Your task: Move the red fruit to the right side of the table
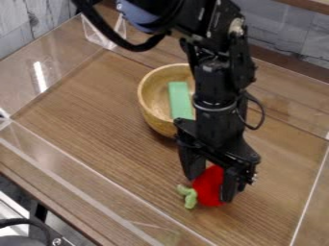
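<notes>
The red fruit [214,186], small and bright red with a green leafy stem [189,199], lies on the brown wood-grain table [90,110] near its front right part. My gripper [216,190] points straight down over it. Its black fingers [243,179] stand apart on either side of the fruit, open, with gaps showing beside the red. The fruit looks to be resting on the tabletop. The arm rises behind it and hides part of the bowl.
A wooden bowl [157,113] holding a green block [180,99] stands just behind the gripper, mid-table. Clear acrylic walls [52,72] ring the table's edges, with the right wall [309,197] close to the fruit.
</notes>
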You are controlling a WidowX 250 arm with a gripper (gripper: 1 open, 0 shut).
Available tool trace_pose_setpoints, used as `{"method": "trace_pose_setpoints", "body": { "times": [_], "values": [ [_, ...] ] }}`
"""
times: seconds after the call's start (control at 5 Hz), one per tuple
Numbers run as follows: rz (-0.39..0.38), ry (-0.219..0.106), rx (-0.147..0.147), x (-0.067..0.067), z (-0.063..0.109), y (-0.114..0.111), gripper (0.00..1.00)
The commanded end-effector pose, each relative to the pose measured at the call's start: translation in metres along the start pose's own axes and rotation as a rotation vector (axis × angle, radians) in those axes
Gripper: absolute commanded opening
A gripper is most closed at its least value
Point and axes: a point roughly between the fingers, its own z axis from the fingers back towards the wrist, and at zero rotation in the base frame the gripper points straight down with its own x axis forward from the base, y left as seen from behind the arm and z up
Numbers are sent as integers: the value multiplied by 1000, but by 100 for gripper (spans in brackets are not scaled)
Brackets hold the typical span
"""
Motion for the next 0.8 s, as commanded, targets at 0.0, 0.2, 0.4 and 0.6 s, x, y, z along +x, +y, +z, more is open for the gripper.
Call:
{"method": "trace_pose_setpoints", "body": {
  "times": [0.0,0.2,0.4,0.6],
  "values": [
    [11,-50,1,4,11,1,100],
    [12,-56,-5,5,13,3,100],
    [19,-83,-6,6,24,4,100],
    [29,-128,-1,9,39,6,100]
  ]
}}
